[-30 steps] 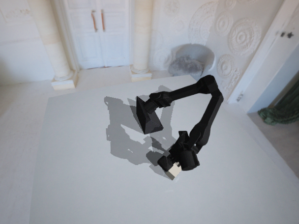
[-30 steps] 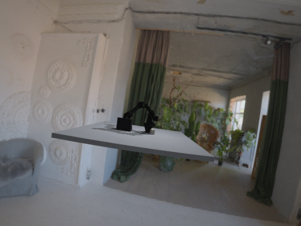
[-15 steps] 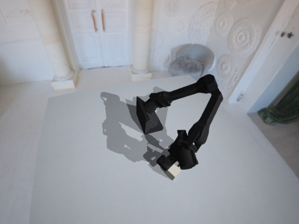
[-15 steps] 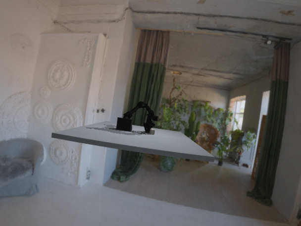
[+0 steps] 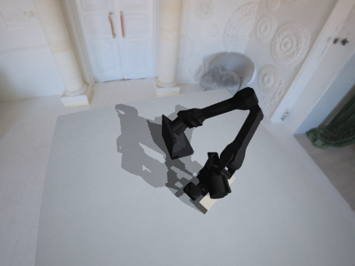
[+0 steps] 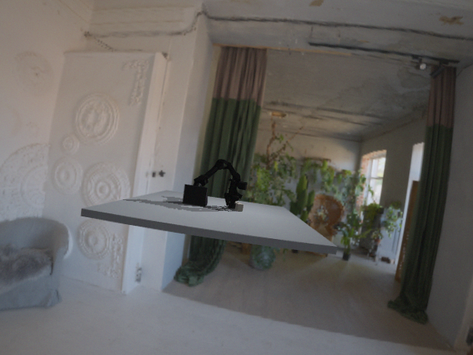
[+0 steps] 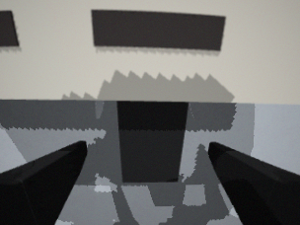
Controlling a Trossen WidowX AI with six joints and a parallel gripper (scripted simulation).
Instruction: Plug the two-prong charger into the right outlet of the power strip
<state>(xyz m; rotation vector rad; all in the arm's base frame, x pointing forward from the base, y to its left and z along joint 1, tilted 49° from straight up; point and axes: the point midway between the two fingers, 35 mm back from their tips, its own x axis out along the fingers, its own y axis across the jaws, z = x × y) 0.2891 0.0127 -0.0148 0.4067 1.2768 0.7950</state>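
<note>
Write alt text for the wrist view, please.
Open claw, gripping nothing, its fingers either side of a dark block, likely the charger. Beyond lies the cream strip with two dark openings, the left one cut off by the frame.

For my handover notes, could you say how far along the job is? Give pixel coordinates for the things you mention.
The dark charger (image 7: 153, 158) looks set against the cream power strip (image 5: 208, 202) (image 6: 240, 207) (image 7: 266, 64); its prongs are hidden, so insertion is unconfirmed. In hand: nothing, the gripper (image 5: 201, 186) (image 6: 232, 206) (image 7: 148, 147) is open. Left: check seating, perhaps push straight.
</note>
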